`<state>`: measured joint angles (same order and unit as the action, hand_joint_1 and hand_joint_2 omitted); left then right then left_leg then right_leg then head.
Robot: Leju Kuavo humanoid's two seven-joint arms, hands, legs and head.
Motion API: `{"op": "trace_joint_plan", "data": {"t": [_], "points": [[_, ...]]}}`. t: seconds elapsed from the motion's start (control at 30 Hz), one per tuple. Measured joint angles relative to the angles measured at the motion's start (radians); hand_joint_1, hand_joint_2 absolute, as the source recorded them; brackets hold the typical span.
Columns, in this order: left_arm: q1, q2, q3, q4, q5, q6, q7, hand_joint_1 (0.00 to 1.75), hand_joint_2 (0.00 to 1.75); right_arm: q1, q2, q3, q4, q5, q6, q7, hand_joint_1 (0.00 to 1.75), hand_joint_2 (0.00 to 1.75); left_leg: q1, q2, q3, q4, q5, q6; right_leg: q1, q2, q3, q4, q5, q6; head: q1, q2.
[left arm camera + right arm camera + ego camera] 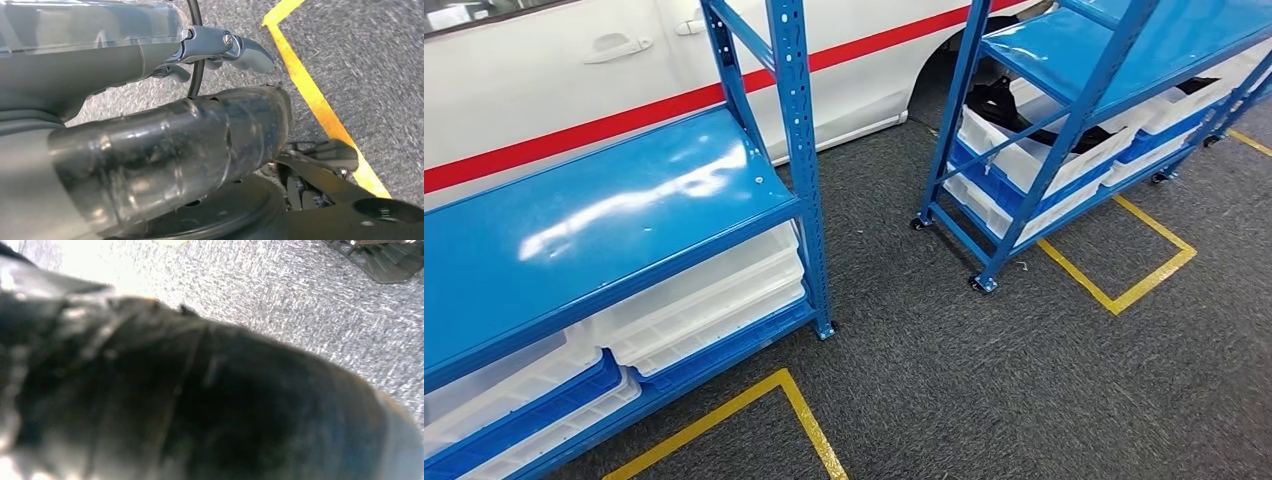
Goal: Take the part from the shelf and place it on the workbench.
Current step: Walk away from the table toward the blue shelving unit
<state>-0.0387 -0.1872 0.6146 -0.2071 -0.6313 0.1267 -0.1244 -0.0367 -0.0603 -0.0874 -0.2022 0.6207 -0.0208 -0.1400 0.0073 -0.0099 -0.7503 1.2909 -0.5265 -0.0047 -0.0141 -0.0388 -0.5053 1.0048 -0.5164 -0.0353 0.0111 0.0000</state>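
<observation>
A black part lies in a white bin on the lower tiers of the blue wheeled shelf at the upper right of the head view, and we take it for the piece we are to fetch, though it is too small to name more closely. At the left of the frame a second blue rack with a bare glossy top holds stacked white trays above blue crates; it may be our workbench, but we cannot be sure. Behind both stands a white car with a red stripe, and yellow floor tape marks bays on the grey carpet.

Our left hand hangs toward the floor, its fingers extended with nothing between them. Our right hand is a dark blur close to the lens; we cannot tell how its fingers lie.

We judge that we are at the approach step, nothing yet taken. The next move calls for stepping to the right-hand shelf, then raising an arm to the bin.
</observation>
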Motion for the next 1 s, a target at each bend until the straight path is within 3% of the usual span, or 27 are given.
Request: {"op": "trace_joint_plan", "data": {"t": [0.03,0.1,0.17,0.2,0.27,0.33,0.37,0.4,0.47,0.5,0.53,0.57,0.63,0.7,0.77,0.8,0.87,0.93,1.0], "points": [[0.001,0.000,0.000,0.000,0.000,0.000,0.000,0.00,0.00,0.000,0.000,0.000,0.000,0.000,0.000,0.000,0.00,0.00,0.005,0.006,0.019,-0.028,0.020,-0.005,-0.002,-0.011,0.003,0.001,-0.003,0.003,0.000,0.000],[0.001,0.000,0.000,0.000,0.000,0.000,0.000,0.00,0.00,0.000,0.000,0.000,0.000,0.000,0.000,0.000,0.00,0.00,0.008,0.036,0.096,-0.158,0.072,-0.009,-0.004,-0.032,0.013,0.003,-0.013,0.015,0.000,0.000],[-0.002,0.000,0.000,0.000,0.000,0.000,0.000,0.00,0.00,-0.002,0.000,0.000,0.000,0.000,0.000,0.000,0.00,0.00,0.003,0.058,0.147,-0.249,0.092,0.001,-0.002,-0.050,0.021,0.006,-0.023,0.028,0.001,0.000],[-0.002,0.000,0.000,0.000,0.000,0.000,0.000,0.00,0.00,-0.004,0.000,0.000,0.000,0.000,0.000,0.000,0.00,0.00,-0.001,0.060,0.153,-0.260,0.088,0.008,0.000,-0.058,0.024,0.006,-0.026,0.034,0.001,0.000],[0.000,0.000,0.000,0.000,0.000,0.000,0.000,0.00,0.00,-0.011,0.000,0.000,-0.001,0.000,0.000,0.000,0.00,0.00,-0.002,0.041,0.154,-0.266,0.089,0.022,-0.001,-0.066,0.032,0.002,-0.030,0.046,0.002,0.000],[0.001,0.000,0.000,0.000,0.000,0.000,0.000,0.00,0.00,-0.014,0.000,0.000,-0.002,0.000,0.000,0.000,0.00,0.00,0.003,0.025,0.159,-0.278,0.093,0.036,-0.007,-0.033,0.026,0.028,-0.053,0.056,0.002,0.000],[0.000,0.000,0.000,0.000,0.000,0.000,0.000,0.00,0.00,-0.014,0.000,0.000,-0.003,0.000,0.000,0.000,0.00,0.00,0.005,0.017,0.162,-0.283,0.095,0.042,-0.009,-0.007,0.006,0.071,-0.079,0.059,0.002,0.000],[-0.001,0.000,0.000,0.000,0.000,0.000,0.000,0.00,0.00,-0.012,0.000,0.000,-0.003,0.000,0.000,0.000,0.00,0.00,0.005,0.008,0.162,-0.284,0.095,0.046,-0.010,0.015,-0.026,0.133,-0.111,0.060,0.002,0.000],[-0.003,0.000,0.000,0.000,0.000,0.000,0.000,0.00,0.00,-0.008,0.000,0.000,-0.002,0.000,0.000,0.000,0.00,0.00,0.004,-0.014,0.162,-0.283,0.095,0.049,-0.010,0.030,-0.098,0.258,-0.154,0.062,0.002,0.000],[-0.002,0.000,0.000,0.000,0.000,0.000,0.000,0.00,0.00,-0.007,0.000,0.000,-0.002,0.000,0.000,0.000,0.00,0.00,0.004,-0.027,0.162,-0.281,0.094,0.049,-0.010,0.032,-0.119,0.283,-0.147,0.063,0.002,0.000],[-0.002,0.000,0.000,0.000,0.000,0.000,0.000,0.00,0.00,-0.005,0.000,0.000,-0.002,0.000,0.000,0.000,0.00,0.00,0.003,-0.041,0.162,-0.279,0.094,0.048,-0.011,0.034,-0.123,0.270,-0.120,0.063,0.002,0.000],[-0.002,0.000,0.000,0.000,0.000,0.000,0.000,0.00,0.00,-0.005,0.000,0.000,-0.002,0.000,0.000,0.000,0.00,0.00,0.004,-0.053,0.163,-0.276,0.092,0.046,-0.012,0.038,-0.111,0.225,-0.081,0.061,0.002,0.000],[-0.002,-0.001,0.000,0.000,0.000,0.000,0.000,0.00,0.00,-0.005,0.000,0.000,-0.002,0.000,0.000,0.000,0.00,0.00,0.003,-0.077,0.161,-0.268,0.088,0.039,-0.013,0.076,-0.064,0.097,-0.013,0.057,0.002,0.000],[-0.002,-0.001,0.000,0.000,0.000,0.000,0.000,0.00,0.00,-0.005,0.000,0.000,-0.001,0.000,0.000,0.000,0.00,0.00,0.000,-0.096,0.157,-0.264,0.088,0.029,-0.012,0.103,-0.041,0.033,0.009,0.051,0.002,0.000],[0.000,0.000,0.000,0.000,0.000,0.000,0.000,0.00,0.00,-0.008,0.000,0.000,-0.001,0.000,0.000,0.000,0.00,0.00,0.000,-0.112,0.154,-0.268,0.092,0.017,-0.010,0.088,-0.040,0.031,0.013,0.043,0.002,0.000],[0.002,0.000,0.000,0.000,0.000,0.000,0.000,0.00,0.00,-0.009,0.001,0.000,-0.001,0.000,0.000,0.000,0.00,0.00,0.001,-0.105,0.151,-0.264,0.090,0.012,-0.011,0.077,-0.039,0.027,0.015,0.035,0.002,0.000],[0.003,0.000,0.000,0.000,0.000,0.000,0.000,0.00,0.00,-0.008,0.001,0.000,-0.001,0.000,0.000,0.000,0.00,0.00,-0.001,-0.061,0.126,-0.213,0.055,0.004,-0.014,0.053,-0.037,0.020,0.020,0.017,0.000,0.000],[0.000,0.000,0.000,0.000,0.000,0.000,0.000,0.00,0.00,-0.004,0.001,0.000,-0.001,0.000,-0.001,0.000,0.00,0.00,-0.001,-0.013,0.069,-0.088,-0.012,-0.001,-0.010,0.027,-0.037,0.018,0.020,0.008,-0.001,0.000],[-0.001,0.000,0.000,0.000,0.000,0.000,0.000,0.00,0.00,-0.001,0.001,0.000,-0.001,0.000,-0.001,0.000,0.00,0.00,0.002,0.000,0.025,0.011,-0.046,-0.004,-0.006,0.000,-0.036,0.019,0.018,0.006,-0.001,0.000]]}}
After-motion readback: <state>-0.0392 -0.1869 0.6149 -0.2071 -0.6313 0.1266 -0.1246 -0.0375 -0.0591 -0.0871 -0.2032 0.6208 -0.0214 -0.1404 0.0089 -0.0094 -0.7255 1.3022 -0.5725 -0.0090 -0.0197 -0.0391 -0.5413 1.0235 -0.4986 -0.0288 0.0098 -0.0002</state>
